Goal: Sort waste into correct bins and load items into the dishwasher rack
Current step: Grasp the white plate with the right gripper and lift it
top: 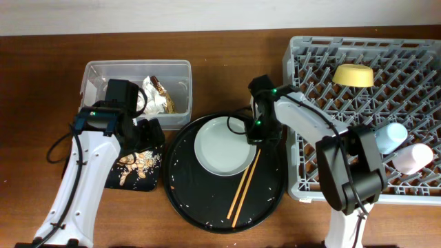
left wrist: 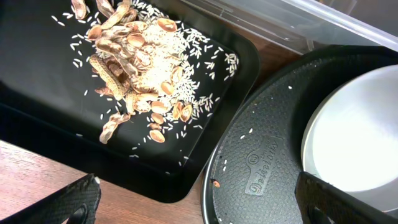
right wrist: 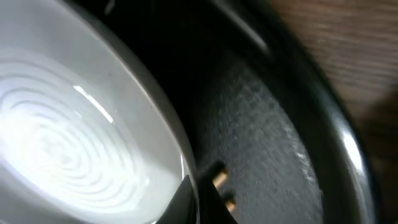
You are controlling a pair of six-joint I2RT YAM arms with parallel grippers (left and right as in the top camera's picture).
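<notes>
**Plate pick-up from the round black tray: right claw at the rim**

Landmark: round black tray (top: pixel 180 200), centre of the counter.

- Pale grey-green plate (top: pixel 222 146) sits upright on the tray, in its upper half. Wooden chopsticks (top: pixel 244 182) lie on the tray just below and right of the plate, with their upper ends near its rim.
- Right claw (top: pixel 255 131) is at the plate's right edge, over the tray. The right wrist view shows a dark finger against the rim, with the chopstick tips close by. The claw is pinched shut.
- Left claw (left wrist: pixel 208 202) is spread wide and empty, hovering at the tray's left edge above the black rectangular tray (left wrist: pixel 37 112), which holds food scraps (left wrist: pixel 134 62) and rice.
- Clear tub (top: pixel 96 69), up and left of the tray, holds napkins (top: pixel 149 89) and a wrapper (top: pixel 167 103).
- Dishwasher rack (top: pixel 310 52), right of the tray, holds the yellow bowl (top: pixel 353 75), blue cup (top: pixel 389 136) and pink cup (top: pixel 417 157).

Judgement: waste appears sorted; the plate and chopsticks remain to be loaded.

Technique for this step:
- Put one finger under the rim and one over it.
- Close firmly before lifting, as the glazed lip looks slippery.
- Keep clear of the chopstick ends so they are not flicked off the tray.
- Lift and tilt the plate to stand on edge between the rack pegs, away from the cups.
</notes>
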